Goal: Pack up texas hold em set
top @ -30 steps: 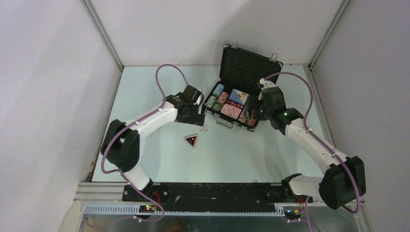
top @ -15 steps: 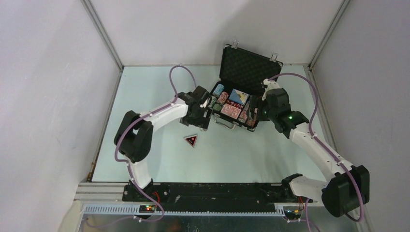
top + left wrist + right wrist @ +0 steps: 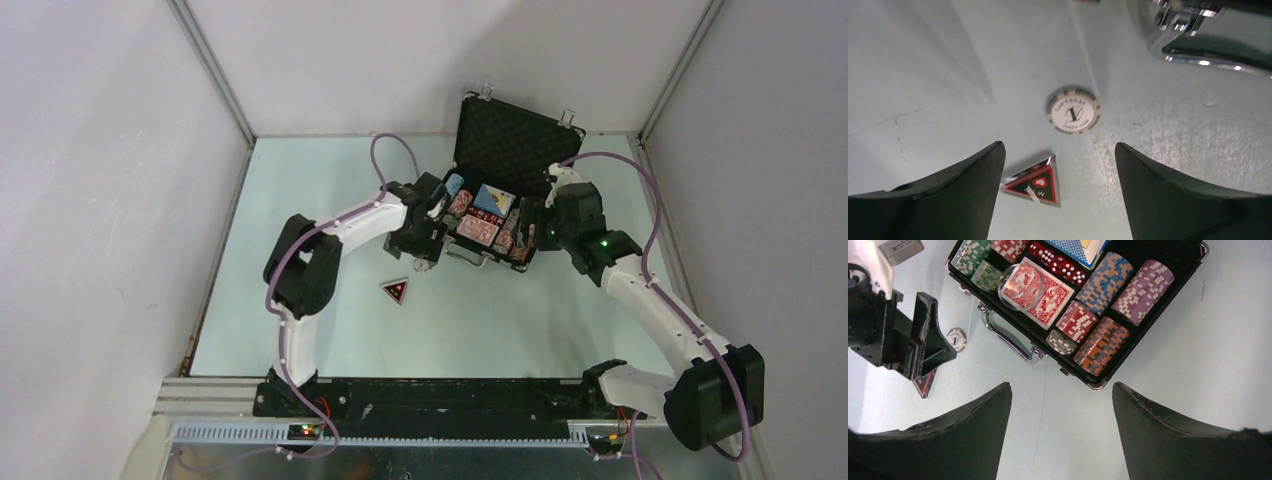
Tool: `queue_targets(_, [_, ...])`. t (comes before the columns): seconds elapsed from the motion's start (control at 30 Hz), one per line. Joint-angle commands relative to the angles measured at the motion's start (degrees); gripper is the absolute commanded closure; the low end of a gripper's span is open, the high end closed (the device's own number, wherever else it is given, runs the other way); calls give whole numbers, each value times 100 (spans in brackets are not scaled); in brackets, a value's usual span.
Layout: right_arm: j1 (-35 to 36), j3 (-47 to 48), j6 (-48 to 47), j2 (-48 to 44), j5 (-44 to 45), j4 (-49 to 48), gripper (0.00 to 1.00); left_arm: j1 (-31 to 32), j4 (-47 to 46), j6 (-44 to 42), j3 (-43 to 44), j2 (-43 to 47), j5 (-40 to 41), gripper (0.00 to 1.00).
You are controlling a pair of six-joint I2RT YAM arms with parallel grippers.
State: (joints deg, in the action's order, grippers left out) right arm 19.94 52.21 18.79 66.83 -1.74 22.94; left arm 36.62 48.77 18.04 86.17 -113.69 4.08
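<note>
Briefcase (image 3: 505,140) stands open on the surface (image 3: 500,320), chips and decks inside. Left end effector (image 3: 1058,150), spread and empty, has come down over the unpacked white button (image 3: 1074,111) and black triangle (image 3: 1034,182). Right end effector (image 3: 1061,390) hovers spread.

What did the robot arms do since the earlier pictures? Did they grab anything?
The left arm came down, keeping its open left pincer to the front-left corner of the black foam-lined briefcase, above the white round button. The right pincer, open too, barely moved. Nothing was grabbed. The briefcase and the black triangle plaque stayed put.
</note>
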Motion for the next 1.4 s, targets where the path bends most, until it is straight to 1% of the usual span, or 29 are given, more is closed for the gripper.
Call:
queue_targets(0.0, [-48,-27,-117,-126,-50,-156,24,19,209,-183,569,-349,-49,14])
queue_targets(0.13, [-92,-26,-141,-117,0,-164,24,25,440,-210,852,-640,30,16])
queue_targets(0.3, [-132,-26,-136,-106,-11,-164,25,27,545,-197,935,-857,13,19])
queue_targets(0.63, [-149,-26,-125,-84,-90,-252,26,47,656,-182,1229,-1313,-80,29])
queue_targets(0.8, [-158,-26,-133,-73,-121,-257,26,44,696,-136,1313,-1471,-131,38])
queue_targets(0.9, [-160,-33,-135,-78,-125,-249,26,47,723,-141,1306,-1512,-98,47])
queue_targets(1.07, [-160,-26,-148,-67,-178,-250,27,44,709,-147,1249,-1513,-43,58])
queue_targets(1.17, [-168,-26,-176,-37,-286,-269,27,47,662,-177,1237,-1496,-26,66])
queue_targets(1.3, [-173,-26,-227,-25,-436,-277,27,39,620,-270,1250,-1472,1,71])
queue_targets(1.37, [-175,-26,-233,-19,-531,-299,28,42,601,-307,1198,-1362,28,72])
